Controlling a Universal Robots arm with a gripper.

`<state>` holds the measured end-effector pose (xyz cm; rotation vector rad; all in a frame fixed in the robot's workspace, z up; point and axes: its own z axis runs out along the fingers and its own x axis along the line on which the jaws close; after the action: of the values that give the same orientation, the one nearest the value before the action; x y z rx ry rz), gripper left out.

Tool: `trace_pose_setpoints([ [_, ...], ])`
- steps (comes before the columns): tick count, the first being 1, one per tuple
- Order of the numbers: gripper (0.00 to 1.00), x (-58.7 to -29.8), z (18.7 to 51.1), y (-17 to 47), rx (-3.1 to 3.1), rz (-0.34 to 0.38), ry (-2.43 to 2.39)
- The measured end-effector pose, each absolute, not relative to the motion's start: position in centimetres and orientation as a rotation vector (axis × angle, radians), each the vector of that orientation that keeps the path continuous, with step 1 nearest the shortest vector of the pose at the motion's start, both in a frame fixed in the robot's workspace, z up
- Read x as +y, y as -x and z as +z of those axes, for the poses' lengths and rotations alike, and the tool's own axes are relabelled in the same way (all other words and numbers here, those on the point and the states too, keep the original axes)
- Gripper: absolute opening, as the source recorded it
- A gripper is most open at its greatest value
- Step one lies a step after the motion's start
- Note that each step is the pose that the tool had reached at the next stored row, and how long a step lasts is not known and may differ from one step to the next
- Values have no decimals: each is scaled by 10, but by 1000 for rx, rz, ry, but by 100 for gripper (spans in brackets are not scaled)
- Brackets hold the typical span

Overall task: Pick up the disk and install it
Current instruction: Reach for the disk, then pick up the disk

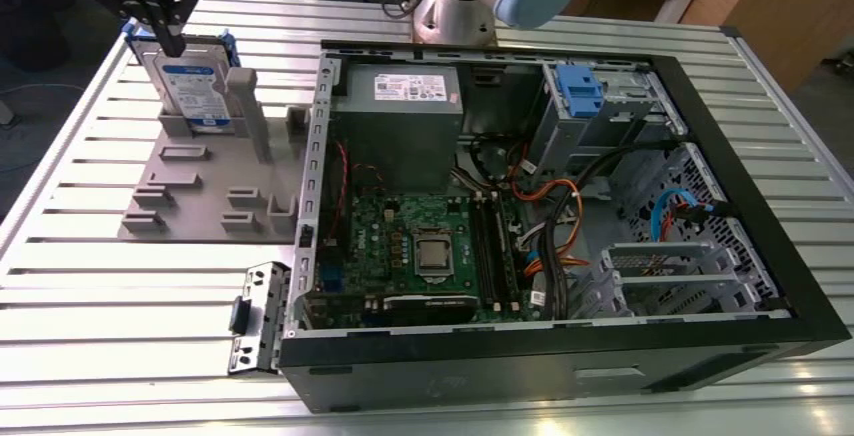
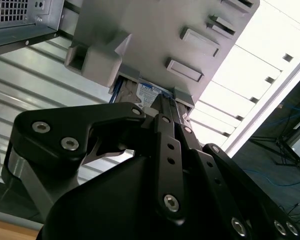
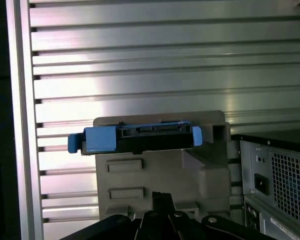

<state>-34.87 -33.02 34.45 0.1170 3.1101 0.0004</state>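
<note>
Claw (image 2: 161, 102), pinched narrow and empty, hangs just over the disk (image 1: 188, 84), which stands on edge, long axis upright, in the grey holder (image 1: 200, 171) by the tabletop's (image 1: 80, 286) far corner.

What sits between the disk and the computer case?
In the exterior view, the grey fixture's upright post stands between the disk and the computer case.

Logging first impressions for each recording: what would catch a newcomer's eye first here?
The open computer case lies on the slatted metal table, its green motherboard and orange cables exposed, across the middle and the exterior view's right. At the exterior view's upper left, the blue-framed disk stands on edge in a grey holder, with the gripper at its top edge.
</note>
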Motion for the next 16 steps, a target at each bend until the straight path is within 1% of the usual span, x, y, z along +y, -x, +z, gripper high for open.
trace_pose_setpoints([
  [16,10,-330,344,349,3111,1,-100],
])
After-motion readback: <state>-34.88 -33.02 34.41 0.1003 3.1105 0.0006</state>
